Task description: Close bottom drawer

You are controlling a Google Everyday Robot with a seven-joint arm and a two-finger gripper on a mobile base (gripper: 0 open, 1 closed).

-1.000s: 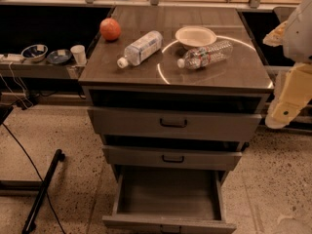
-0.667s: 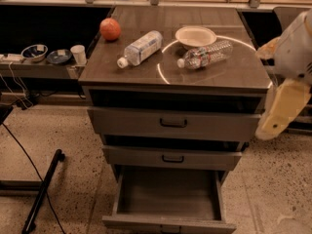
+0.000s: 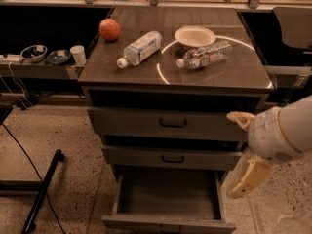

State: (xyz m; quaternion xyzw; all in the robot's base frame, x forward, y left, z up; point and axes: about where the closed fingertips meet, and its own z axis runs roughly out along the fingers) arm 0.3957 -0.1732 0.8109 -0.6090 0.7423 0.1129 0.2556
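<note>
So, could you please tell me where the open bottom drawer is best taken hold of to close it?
Probably the middle of the front panel, from the front: the bottom drawer stands pulled out, so that panel's top edge is exposed. The gripper hangs to the right of it.

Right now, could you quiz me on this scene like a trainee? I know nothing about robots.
1. True or false: the bottom drawer is shut.
2. How many bottles lie on the cabinet top?
3. Where is the gripper, the part with the jaws? A: on the cabinet top. B: to the right of the bottom drawer, low down. C: inside the bottom drawer.
Key: 1 false, it stands pulled out. 2 two. 3 B.
</note>
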